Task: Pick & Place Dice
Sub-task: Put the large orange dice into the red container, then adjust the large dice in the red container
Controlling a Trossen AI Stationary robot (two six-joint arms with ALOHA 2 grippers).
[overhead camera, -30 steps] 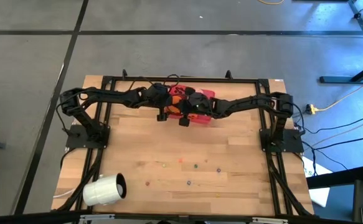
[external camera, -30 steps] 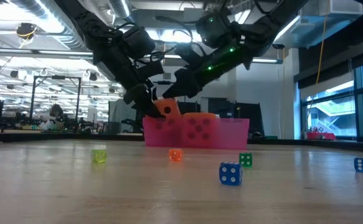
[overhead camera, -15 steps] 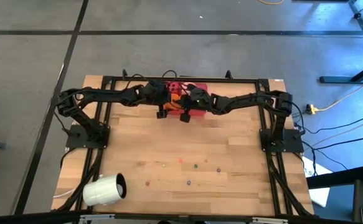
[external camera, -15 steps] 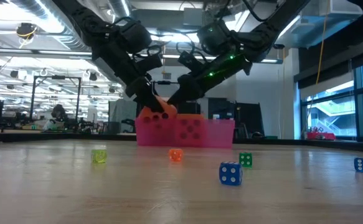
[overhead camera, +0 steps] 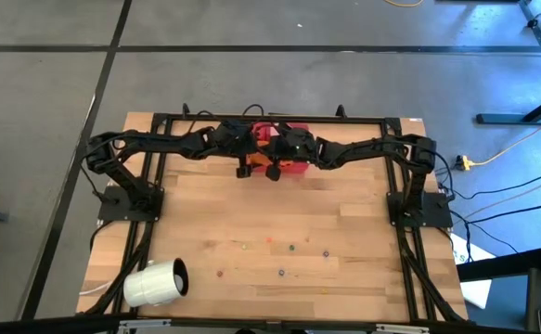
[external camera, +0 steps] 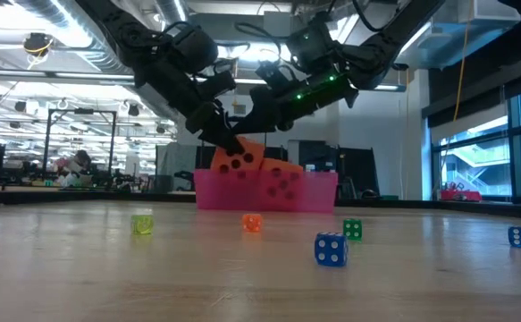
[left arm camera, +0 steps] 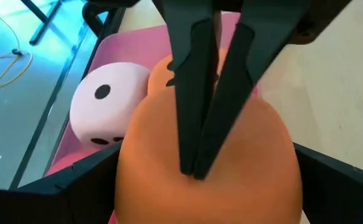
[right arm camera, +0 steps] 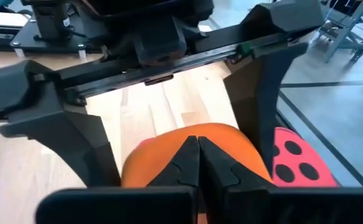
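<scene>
Overhead, both arms meet at the upper centre of the frame above the red tray [overhead camera: 293, 135] on the wooden surface [overhead camera: 251, 223]; the left end effector [overhead camera: 245, 160] and right end effector [overhead camera: 277, 165] flank an orange die [overhead camera: 272, 168]. At table level, that orange die [external camera: 239, 156] sits tilted above the pink-looking tray [external camera: 318, 192], small dice scattered nearer. Left wrist: fingers open around the orange die [left arm camera: 169, 162], a pale pink die [left arm camera: 103, 102] beside it. Right wrist: fingers shut, a red die [right arm camera: 296, 163] adjacent

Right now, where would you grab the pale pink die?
Probably from above, pinching two opposite flat side faces: the pale pink die sits low in the pink tray, whose wall and an orange die block its sides.
</scene>
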